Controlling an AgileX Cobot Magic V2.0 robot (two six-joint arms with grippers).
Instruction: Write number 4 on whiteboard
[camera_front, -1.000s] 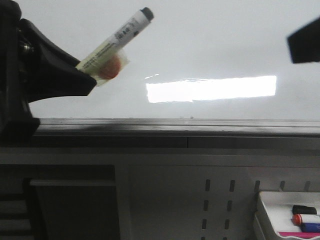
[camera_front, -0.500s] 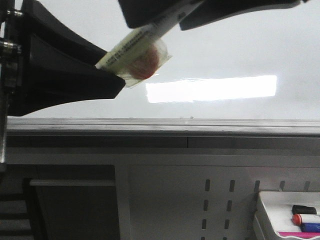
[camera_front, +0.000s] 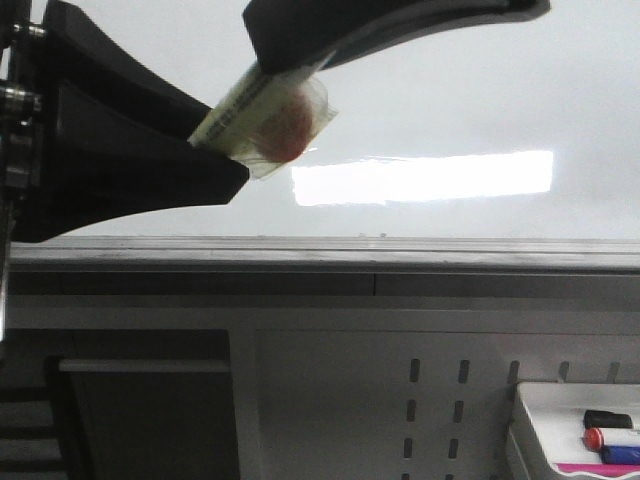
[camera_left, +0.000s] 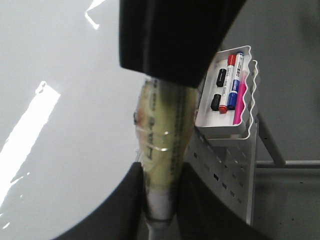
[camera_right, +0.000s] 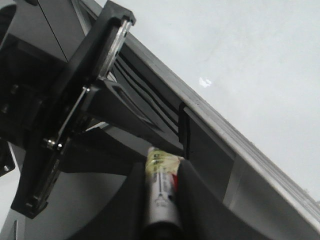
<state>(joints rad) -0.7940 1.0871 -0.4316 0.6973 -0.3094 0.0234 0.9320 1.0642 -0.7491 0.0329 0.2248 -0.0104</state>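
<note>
At left, the marker (camera_front: 262, 112) is held at its lower end by the left gripper (camera_front: 205, 150), whose fingers are pinched on the barrel; to the right, its back end is clamped between the fingers of the right gripper (camera_front: 300, 60). The step in hand is judged to be a handover to the right gripper, which calls for the left one to let go. Behind, the whiteboard (camera_front: 480, 100) is seen glossy and unmarked; no number 4 is drawn. At far right, spare pens lie in a small tray (camera_front: 530, 420).

Both grippers closed on one marker

The marker (camera_front: 262, 113) is clamped low by the left gripper (camera_front: 205, 150), while its upper end is gripped by the right gripper (camera_front: 290, 60) from above.
</note>
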